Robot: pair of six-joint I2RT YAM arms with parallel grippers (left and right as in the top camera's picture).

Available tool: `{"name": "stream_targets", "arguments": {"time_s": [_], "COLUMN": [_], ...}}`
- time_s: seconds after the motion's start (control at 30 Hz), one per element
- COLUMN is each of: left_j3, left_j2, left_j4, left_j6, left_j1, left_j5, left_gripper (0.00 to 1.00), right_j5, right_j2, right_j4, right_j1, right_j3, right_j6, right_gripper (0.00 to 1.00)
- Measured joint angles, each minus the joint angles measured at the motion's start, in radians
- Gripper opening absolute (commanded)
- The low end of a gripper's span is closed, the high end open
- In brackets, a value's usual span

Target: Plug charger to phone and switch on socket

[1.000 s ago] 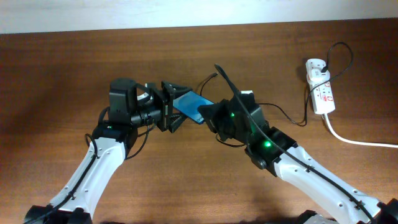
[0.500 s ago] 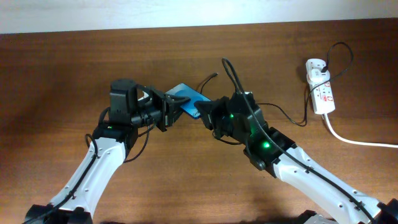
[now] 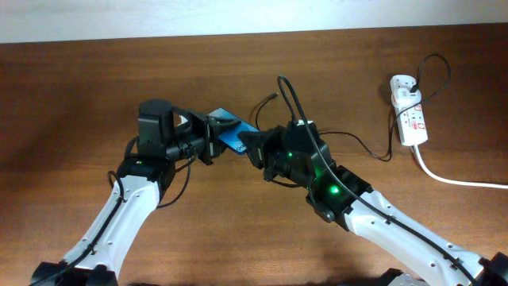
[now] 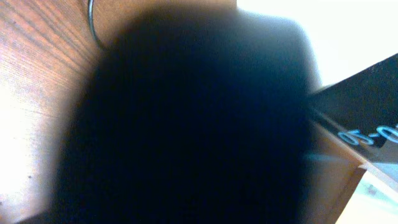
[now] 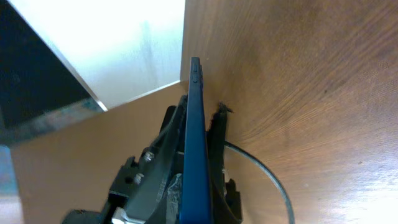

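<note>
The phone point(image 3: 234, 129), blue-screened, is held off the table and tilted between both arms. My right gripper point(image 3: 252, 143) is shut on its right end. In the right wrist view the phone point(image 5: 194, 112) shows edge-on, running up from between black fingers point(image 5: 163, 163). My left gripper point(image 3: 216, 137) has closed on the phone's left corner. A dark blur fills the left wrist view and hides its jaws. The charger is a thin black cable whose connector tip point(image 3: 275, 96) lies free behind the phone; its plug point(image 3: 401, 82) sits in the white socket point(image 3: 411, 119) at the far right.
The black cable point(image 3: 284, 83) passes under my right arm and trails right across the wood point(image 3: 373, 151) to the socket. A thick white cord point(image 3: 456, 179) runs off the right edge. A loop of cable point(image 5: 277, 180) lies just right of the phone.
My left gripper's jaws stood wide open around the phone's left end; they have closed on it. The right gripper and phone have shifted slightly left and back.
</note>
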Motion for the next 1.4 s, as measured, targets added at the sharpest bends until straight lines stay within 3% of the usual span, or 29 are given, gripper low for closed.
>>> {"name": "stream_targets", "arguments": {"time_s": [0.13,0.4,0.57,0.6,0.67,0.8,0.9,1.13,1.27,1.4], "left_j3": [0.001,0.000,0.000,0.000,0.000,0.001,0.000,0.000,0.000,0.000], "left_j2": [0.000,0.002,0.002,0.003,0.003,0.005,0.006,0.006,0.006,0.006], "left_j4": [0.004,-0.023,-0.023,-0.024,-0.057,-0.339,-0.435,-0.435,-0.435,-0.435], "left_j6": [0.022,-0.013,0.045,0.090,0.202,0.444,0.557,0.724,0.745,0.753], "left_j1": [-0.001,-0.007,-0.006,-0.006,0.014,0.106,0.132,0.132,0.132,0.132], "left_j5": [-0.004,-0.019,-0.072,-0.087,-0.109,-0.138,-0.127,-0.014,-0.010,-0.032], "left_gripper": [0.00,0.00,0.00,0.00,0.00,0.00,0.00,0.00,0.00,0.00], "right_j5": [0.007,-0.013,-0.024,-0.023,0.016,0.230,0.402,0.570,0.575,0.431], "right_j2": [0.000,0.000,0.000,0.000,0.000,0.000,0.000,0.000,0.000,0.000], "right_j4": [0.000,0.009,-0.047,-0.061,-0.082,-0.198,-0.294,-0.444,-0.431,-0.424], "right_j1": [0.001,0.026,0.029,0.029,0.029,0.031,0.031,0.031,0.023,-0.071], "right_j3": [0.000,0.001,0.001,0.001,0.001,0.003,0.003,0.003,0.003,0.003], "right_j6": [0.047,-0.057,-0.107,-0.156,-0.319,-0.705,-0.815,-0.860,-0.863,-0.866], "right_gripper": [0.05,0.43,0.56,0.56,0.71,0.99,0.99,0.99,0.97,0.95]}}
